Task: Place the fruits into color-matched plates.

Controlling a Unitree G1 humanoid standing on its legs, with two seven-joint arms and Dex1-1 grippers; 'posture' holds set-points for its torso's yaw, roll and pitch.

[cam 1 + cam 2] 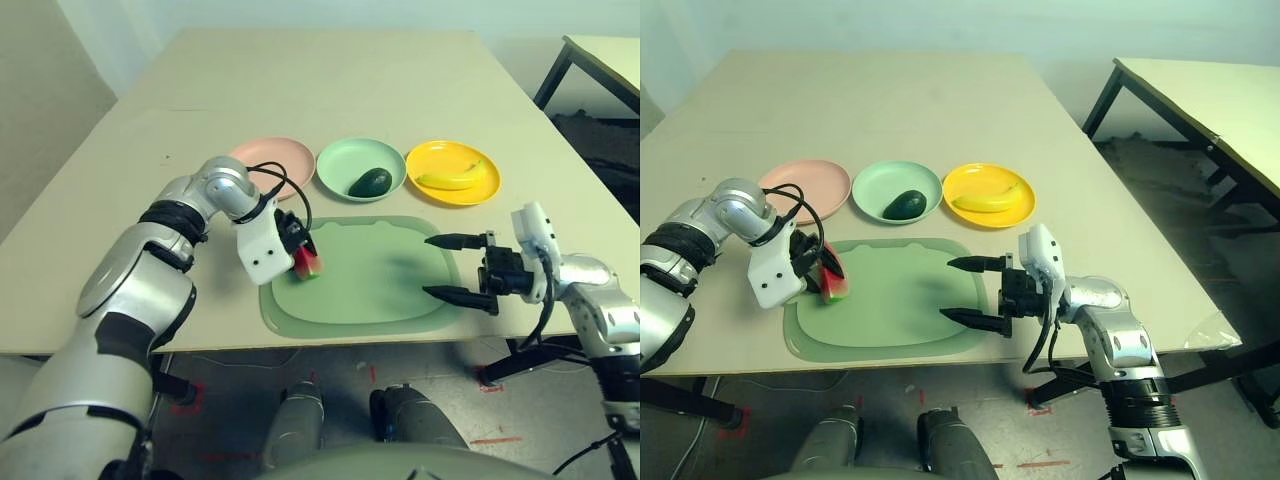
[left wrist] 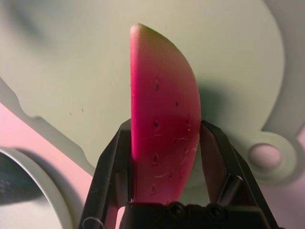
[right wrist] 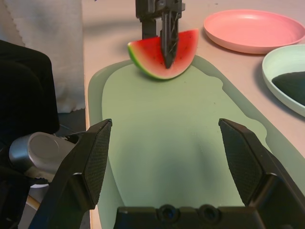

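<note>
Here left fingers clamp the watermelon wedge; right fingers spread wide.

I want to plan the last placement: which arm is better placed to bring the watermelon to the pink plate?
The left. Its end effector is already shut on the watermelon wedge, and the pink plate lies on its side. The right end effector is open, across the green mat.
</note>
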